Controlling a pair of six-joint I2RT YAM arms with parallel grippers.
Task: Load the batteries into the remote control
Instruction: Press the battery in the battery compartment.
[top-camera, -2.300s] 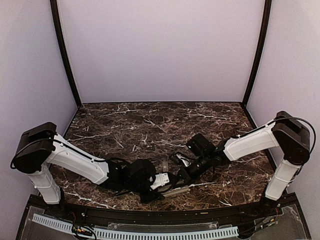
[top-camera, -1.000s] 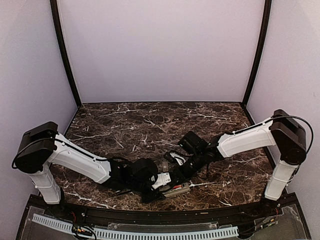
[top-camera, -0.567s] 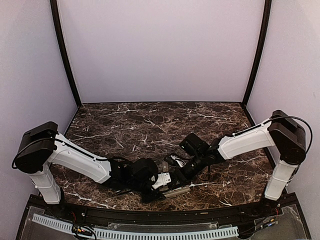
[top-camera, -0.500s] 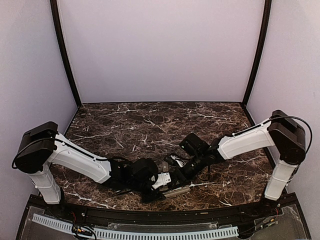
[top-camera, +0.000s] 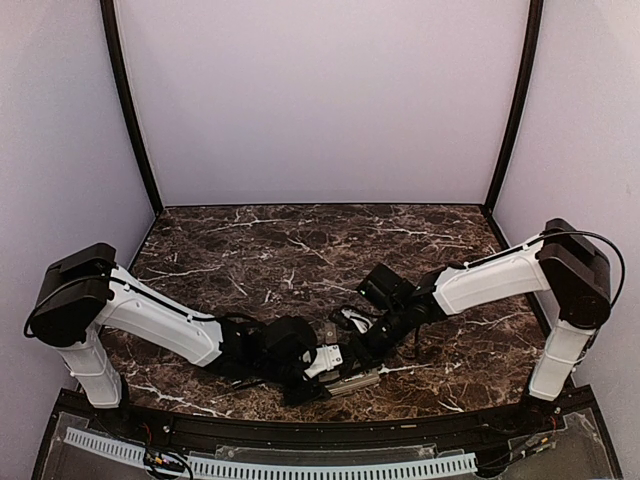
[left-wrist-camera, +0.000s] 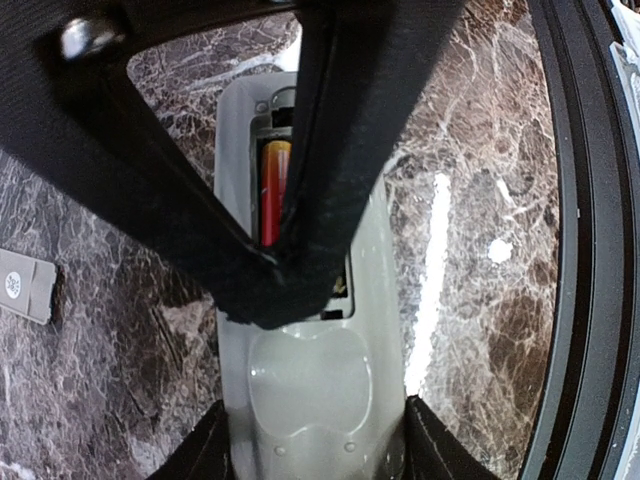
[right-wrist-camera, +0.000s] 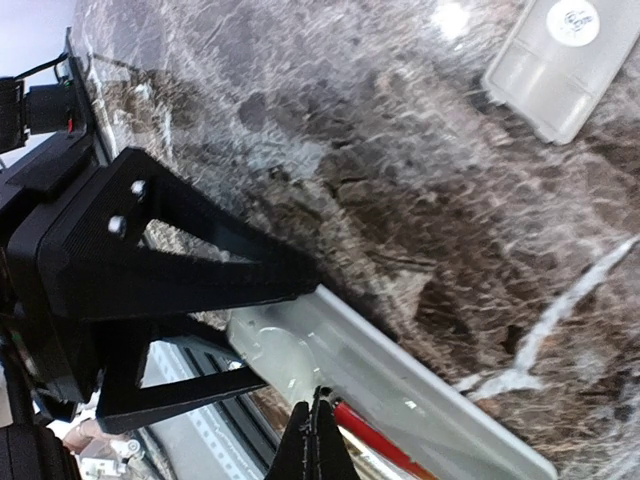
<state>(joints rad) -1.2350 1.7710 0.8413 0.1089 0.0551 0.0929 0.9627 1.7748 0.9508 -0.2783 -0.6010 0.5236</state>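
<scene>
The remote control (left-wrist-camera: 312, 380) is a light grey bar lying back up with its battery compartment uncovered, low over the table near the front edge (top-camera: 354, 381). My left gripper (left-wrist-camera: 315, 445) holds its near end, one finger on each side. A red battery (left-wrist-camera: 272, 195) lies in the compartment. My right gripper (right-wrist-camera: 318, 445) is shut, with nothing between its fingers. Its tip rests at the end of the red battery (right-wrist-camera: 385, 448) inside the remote control (right-wrist-camera: 330, 350). In the left wrist view its black fingers (left-wrist-camera: 330, 180) cover much of the compartment.
The remote's loose grey battery cover (right-wrist-camera: 562, 62) lies flat on the marble just behind the remote, also seen in the top view as the cover (top-camera: 329, 329). The black table-edge rail (left-wrist-camera: 590, 250) runs close beside the remote. Both arms meet low at the front middle of the table.
Since the earliest frame my right gripper has moved only slightly left at the remote. Over the last second both arms have barely moved.
</scene>
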